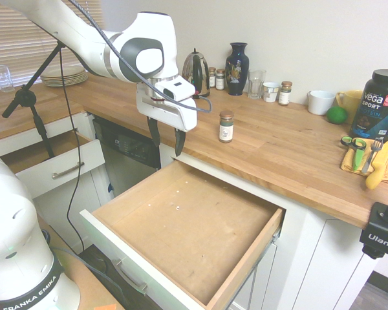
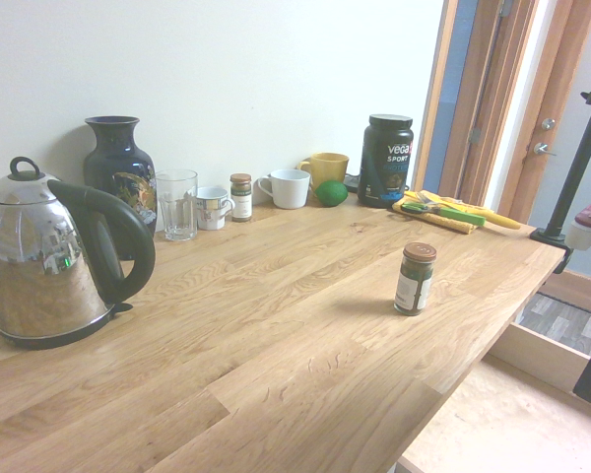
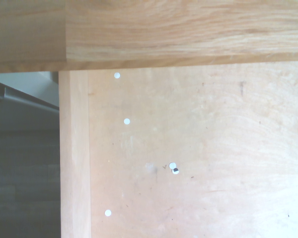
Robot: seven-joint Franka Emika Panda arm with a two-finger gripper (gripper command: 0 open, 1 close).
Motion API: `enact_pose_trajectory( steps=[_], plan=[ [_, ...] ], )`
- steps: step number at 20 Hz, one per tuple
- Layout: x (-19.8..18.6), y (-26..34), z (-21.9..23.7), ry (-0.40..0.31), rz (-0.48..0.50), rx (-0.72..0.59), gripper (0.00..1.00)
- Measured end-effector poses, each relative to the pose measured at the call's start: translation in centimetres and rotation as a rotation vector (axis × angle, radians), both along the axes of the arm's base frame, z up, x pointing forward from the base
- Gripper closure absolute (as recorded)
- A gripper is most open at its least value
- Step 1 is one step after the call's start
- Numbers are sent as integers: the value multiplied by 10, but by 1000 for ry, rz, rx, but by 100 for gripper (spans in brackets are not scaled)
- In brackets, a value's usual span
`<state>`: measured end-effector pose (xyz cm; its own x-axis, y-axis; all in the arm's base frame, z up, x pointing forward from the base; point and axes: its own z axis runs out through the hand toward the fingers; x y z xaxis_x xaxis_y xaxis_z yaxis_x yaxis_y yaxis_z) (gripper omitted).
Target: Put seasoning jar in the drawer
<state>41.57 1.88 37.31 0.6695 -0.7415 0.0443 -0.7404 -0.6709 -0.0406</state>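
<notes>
Glass and small — the seasoning jar [image 1: 226, 126] stands upright on the wooden counter [image 1: 278, 148], alone near the front edge, just behind the open drawer [image 1: 181, 226]. It carries a brown screw lid, a white label and greenish-brown contents. Judged from its build, it should be light, rigid and breakable, with smooth walls that could slip under a weak pinch. The safest hold appears to be across the body below the lid, fingers set on opposite sides over the label; a grip on the lid alone risks tipping it.

The gripper [image 1: 167, 137] hangs pointing down over the drawer's rear corner, beside the counter edge and apart from the jar. Its two dark fingers stand spread and hold nothing.

View differences:
- The first exterior view shows the arm, the spread fingers, the whole drawer with its bare wood bottom, and a smaller drawer [image 1: 55, 165] open further along.
- The second exterior view shows the jar [image 2: 415, 279] from the counter side, clear of its neighbours — the vase [image 2: 121, 177], glass [image 2: 177, 204] and a second jar [image 2: 240, 197] sit well back by the wall, the kettle in the left foreground. Of the gripper it shows at most a dark sliver at the frame edge.
- The wrist view shows only the counter edge and the drawer bottom [image 3: 198, 158] with a few white specks; the jar is absent from it.
</notes>
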Motion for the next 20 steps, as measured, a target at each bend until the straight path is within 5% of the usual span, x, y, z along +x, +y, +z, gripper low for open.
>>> enact_pose_trajectory(
  steps=[20],
  plan=[
    [149,-25,11,2,-56,7,0]
  ],
)
